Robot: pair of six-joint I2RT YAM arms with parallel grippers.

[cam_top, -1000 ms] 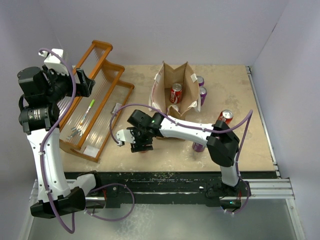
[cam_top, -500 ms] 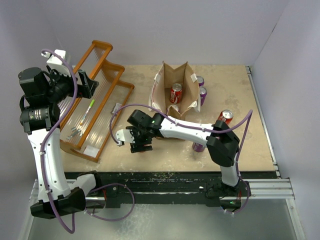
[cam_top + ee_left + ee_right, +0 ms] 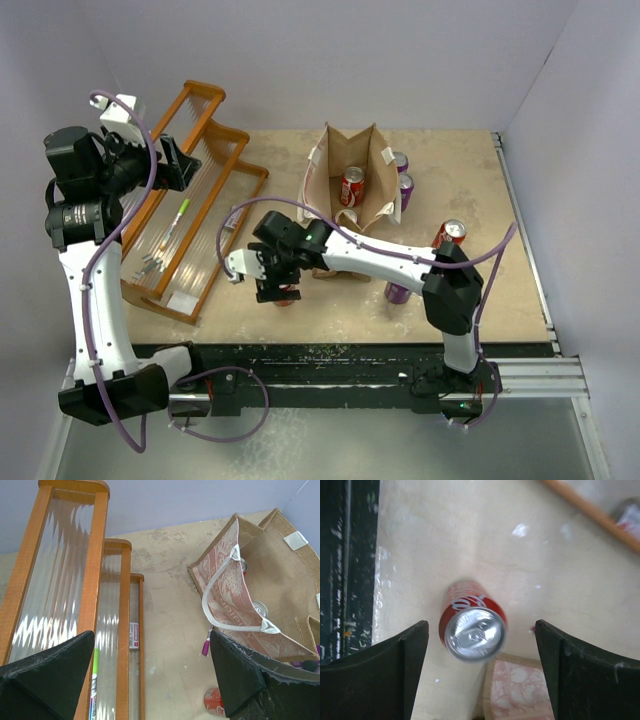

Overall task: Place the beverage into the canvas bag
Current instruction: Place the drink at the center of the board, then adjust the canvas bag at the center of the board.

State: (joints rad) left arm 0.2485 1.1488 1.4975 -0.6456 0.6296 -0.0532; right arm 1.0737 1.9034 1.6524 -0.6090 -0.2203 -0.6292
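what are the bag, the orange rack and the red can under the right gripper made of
The canvas bag: coarse woven fabric, matte tan, jute or canvas; the weave shows along its rim. The orange rack: frame looks like stained wood; panels are clear and rippled, plastic or glass. The red can: metal, probably aluminium; bare silver lid with pull tab, glossy red printed side.

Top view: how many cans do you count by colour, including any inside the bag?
Red cans: 3
Purple cans: 3
Can of unclear colour, low in the canvas bag: 1
Total: 7
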